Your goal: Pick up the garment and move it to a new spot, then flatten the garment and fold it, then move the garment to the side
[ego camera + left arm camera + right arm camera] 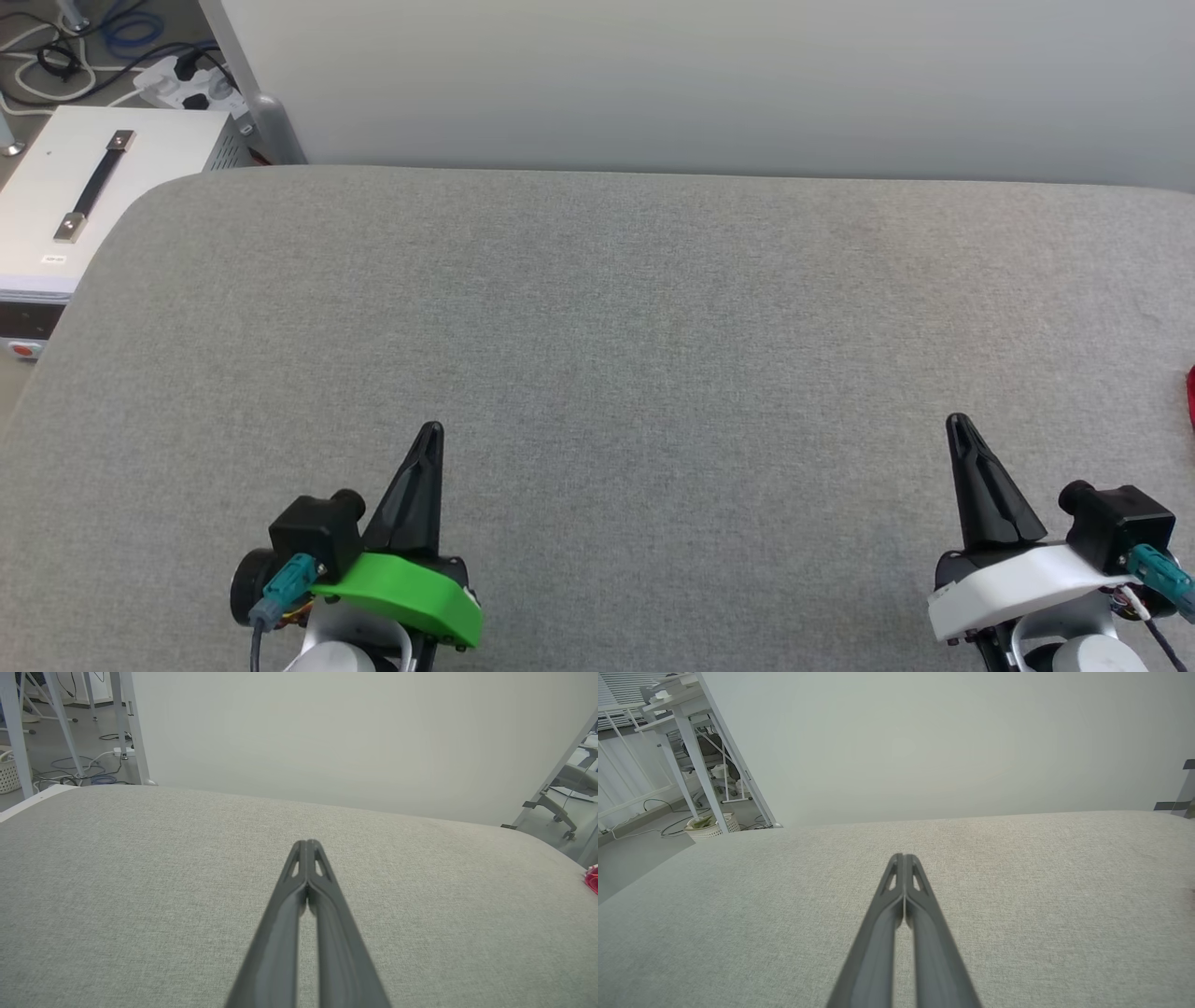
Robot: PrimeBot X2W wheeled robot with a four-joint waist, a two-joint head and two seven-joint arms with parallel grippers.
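A small red edge of the garment (1190, 397) peeks in at the right border of the head view, lying on the grey padded table (597, 327); most of it is out of view. The same red bit of garment (592, 878) shows at the right edge of the left wrist view. My left gripper (430, 431) rests at the lower left, shut with nothing between its fingers. My right gripper (958, 422) rests at the lower right, also shut and empty, left of the garment. In each wrist view the fingertips touch, left gripper (307, 843) and right gripper (903, 857).
A pale wall runs behind the table's far edge. A white box with a black handle (89, 196) stands off the table's left corner, with cables and a power strip (182, 84) on the floor behind. A white basket (712, 826) sits on the floor.
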